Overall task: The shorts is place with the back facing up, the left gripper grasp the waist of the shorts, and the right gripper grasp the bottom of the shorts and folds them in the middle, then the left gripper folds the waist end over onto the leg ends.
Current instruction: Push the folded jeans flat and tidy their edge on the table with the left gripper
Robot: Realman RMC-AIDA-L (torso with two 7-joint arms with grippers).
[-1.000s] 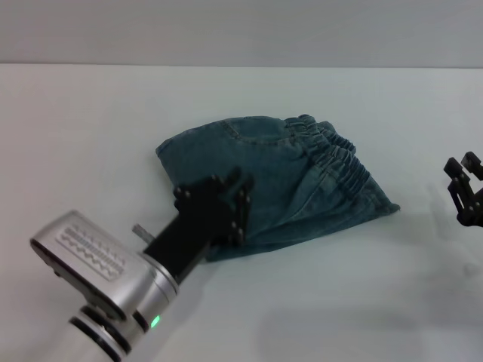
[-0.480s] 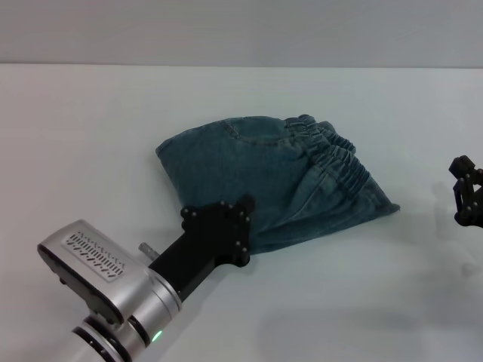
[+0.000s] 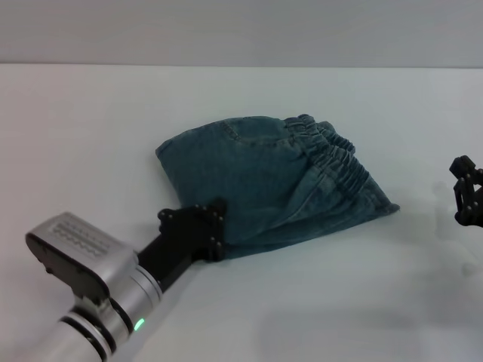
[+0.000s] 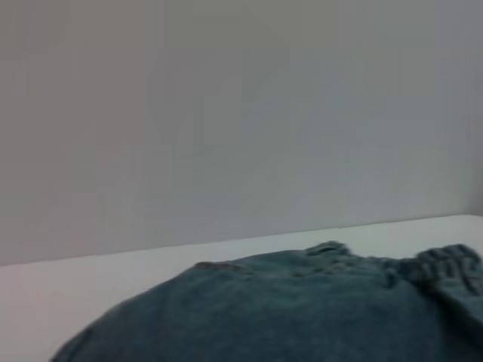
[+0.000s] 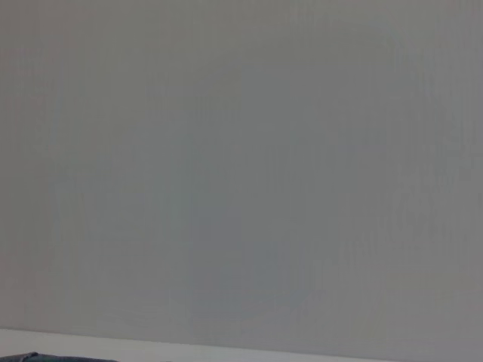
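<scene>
Head view: folded shorts on white table

White table (image 3: 90, 136), grey wall behind. Shorts (image 3: 264, 177) mid-table, long axis left-right, waist (image 3: 332, 151) pointing right. Left gripper (image 3: 198, 232) at near-left edge, grip unclear. Right gripper (image 3: 468, 197) far right, can't tell.

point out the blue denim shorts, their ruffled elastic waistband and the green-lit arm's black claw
blue faded denim shorts (image 3: 249, 170), head view, on the flat folded top layer
ruffled elastic waistband (image 3: 336, 151), head view, on the gathered darker band
black left gripper (image 3: 215, 230), head view, at the claw tips by the shorts' near edge
</scene>
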